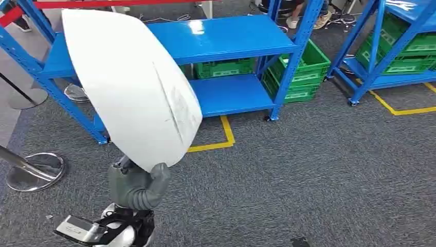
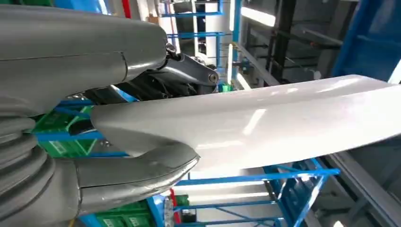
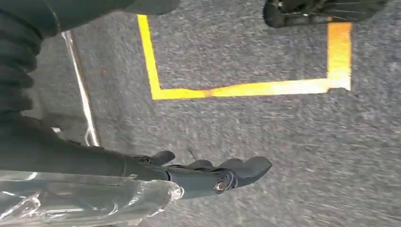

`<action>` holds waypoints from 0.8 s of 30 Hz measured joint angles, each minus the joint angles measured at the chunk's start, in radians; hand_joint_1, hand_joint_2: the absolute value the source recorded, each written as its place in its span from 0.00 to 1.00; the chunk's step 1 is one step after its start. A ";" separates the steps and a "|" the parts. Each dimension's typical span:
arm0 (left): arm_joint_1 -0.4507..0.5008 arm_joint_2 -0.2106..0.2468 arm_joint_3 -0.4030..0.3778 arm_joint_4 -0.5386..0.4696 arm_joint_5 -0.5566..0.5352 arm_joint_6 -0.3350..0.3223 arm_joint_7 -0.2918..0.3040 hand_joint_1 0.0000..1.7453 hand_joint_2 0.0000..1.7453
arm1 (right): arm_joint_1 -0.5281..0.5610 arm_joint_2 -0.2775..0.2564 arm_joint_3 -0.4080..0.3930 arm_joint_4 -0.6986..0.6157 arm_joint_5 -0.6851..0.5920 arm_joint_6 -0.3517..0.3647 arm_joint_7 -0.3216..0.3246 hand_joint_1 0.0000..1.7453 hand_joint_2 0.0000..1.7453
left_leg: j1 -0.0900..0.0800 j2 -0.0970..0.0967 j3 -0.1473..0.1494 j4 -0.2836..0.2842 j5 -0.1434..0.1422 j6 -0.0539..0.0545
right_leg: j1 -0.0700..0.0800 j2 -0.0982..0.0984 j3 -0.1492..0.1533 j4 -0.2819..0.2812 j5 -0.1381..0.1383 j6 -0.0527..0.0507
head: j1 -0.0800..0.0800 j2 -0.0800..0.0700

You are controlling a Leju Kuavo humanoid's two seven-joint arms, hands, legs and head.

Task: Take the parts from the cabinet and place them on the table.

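A large white curved shell part (image 1: 131, 85) stands upright in front of me, its lower edge gripped by my left hand (image 1: 138, 186). In the left wrist view the grey thumb (image 2: 142, 176) lies along one face of the white part (image 2: 283, 120) and the fingers (image 2: 189, 75) close on the other face. The part hides much of the blue cabinet (image 1: 226, 38) behind it, whose top shelf is bare. In the right wrist view my right hand (image 3: 217, 172) hangs over the grey carpet with its fingers stretched out and nothing in them.
Green crates (image 1: 301, 69) stand beside and under the blue cabinet. A second blue rack (image 1: 391, 51) with green crates is at the far right. Yellow floor tape (image 1: 226, 135) marks the carpet. Chrome stanchion bases (image 1: 33, 172) stand at the left. A person's feet (image 1: 308, 19) are beyond the cabinet.
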 joint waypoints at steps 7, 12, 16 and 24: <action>0.003 -0.014 0.007 0.012 -0.003 0.015 0.000 1.00 1.00 | -0.004 0.000 -0.002 0.000 -0.004 0.005 -0.026 0.00 1.00 | -0.004 0.096 0.001 -0.007 0.006 0.028 | 0.007 -0.129 -0.152 0.329 -0.154 0.017 | 0.014 0.000; -0.007 -0.021 0.007 0.024 -0.013 0.023 0.000 1.00 1.00 | -0.007 0.000 -0.005 0.000 -0.015 0.001 -0.017 0.00 1.00 | -0.015 0.150 0.012 -0.004 -0.006 0.017 | 0.027 -0.226 0.030 0.014 -0.040 -0.002 | 0.016 0.000; -0.024 -0.026 0.006 0.035 -0.012 0.025 0.000 1.00 1.00 | -0.003 -0.003 -0.023 0.000 -0.034 -0.007 0.004 0.00 1.00 | -0.016 0.189 0.016 -0.007 -0.009 -0.002 | 0.025 -0.172 0.020 0.011 -0.028 -0.029 | 0.013 0.000; -0.049 -0.031 0.007 0.059 0.011 0.000 0.002 1.00 1.00 | -0.003 -0.006 -0.051 -0.001 -0.071 -0.006 0.002 0.00 1.00 | -0.004 0.072 -0.113 0.252 -0.097 -0.024 | 0.007 -0.063 0.014 0.005 -0.015 -0.038 | 0.005 0.000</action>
